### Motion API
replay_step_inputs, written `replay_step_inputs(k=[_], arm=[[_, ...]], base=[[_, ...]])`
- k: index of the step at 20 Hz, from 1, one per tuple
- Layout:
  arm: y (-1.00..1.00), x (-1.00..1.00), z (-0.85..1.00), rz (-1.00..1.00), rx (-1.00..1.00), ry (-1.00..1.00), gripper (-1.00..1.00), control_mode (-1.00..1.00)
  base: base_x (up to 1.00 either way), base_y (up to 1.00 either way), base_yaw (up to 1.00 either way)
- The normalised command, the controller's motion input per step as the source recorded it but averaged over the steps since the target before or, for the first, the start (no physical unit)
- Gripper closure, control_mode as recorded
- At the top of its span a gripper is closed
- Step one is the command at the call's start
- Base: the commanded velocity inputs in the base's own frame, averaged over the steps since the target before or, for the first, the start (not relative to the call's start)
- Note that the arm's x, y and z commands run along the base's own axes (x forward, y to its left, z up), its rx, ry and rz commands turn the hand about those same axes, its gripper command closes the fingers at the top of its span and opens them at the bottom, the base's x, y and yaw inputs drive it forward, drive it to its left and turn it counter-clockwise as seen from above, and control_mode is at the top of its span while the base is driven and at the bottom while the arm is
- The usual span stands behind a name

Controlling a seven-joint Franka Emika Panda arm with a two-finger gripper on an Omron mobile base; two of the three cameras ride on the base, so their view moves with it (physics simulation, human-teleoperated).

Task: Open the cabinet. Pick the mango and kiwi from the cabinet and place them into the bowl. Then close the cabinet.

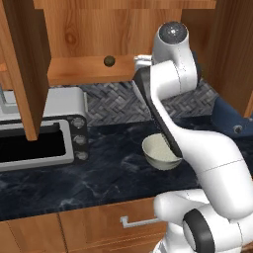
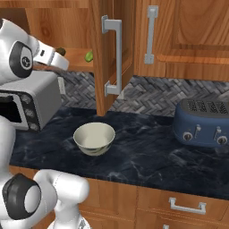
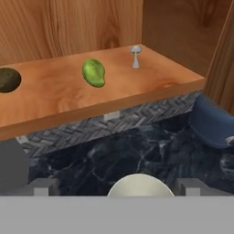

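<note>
The claw (image 3: pixel 116 187) hangs spread and empty above the bowl (image 3: pixel 140 186), which stands on the dark tabletop (image 1: pixel 99 173) with nothing visible in it. To take the first fruit well, it should probably rise to shelf height and straddle the mango (image 3: pixel 93 72) squarely. Farther in, the open cabinet (image 1: pixel 89 29) holds the mango, a small grey stemmed piece (image 3: pixel 135 55) and the kiwi (image 3: pixel 8 79), well apart on its shelf.

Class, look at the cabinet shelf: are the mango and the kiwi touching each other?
Apart. The hand view shows the mango and the kiwi with a stretch of bare shelf between them.
</note>
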Motion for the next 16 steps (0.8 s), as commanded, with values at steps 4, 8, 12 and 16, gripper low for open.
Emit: replay_step_inputs(k=[4, 8, 12, 16], arm=[[-0.35, 0.27, 0.0, 0.08, -0.02, -0.11, -1.0, -1.0], [-0.29, 0.53, 0.0, 0.04, -0.01, -0.07, -1.0, -1.0], [-0.25, 0.59, 0.0, 0.05, 0.0, 0.0, -1.0, -1.0], [-0.12, 0.66, 0.0, 0.04, 0.0, 0.0, -1.0, -1.0]], base=[[0.0, 0.0, 0.0], [0.0, 0.0, 0.0], [0.0, 0.0, 0.0], [0.0, 0.0, 0.0]])
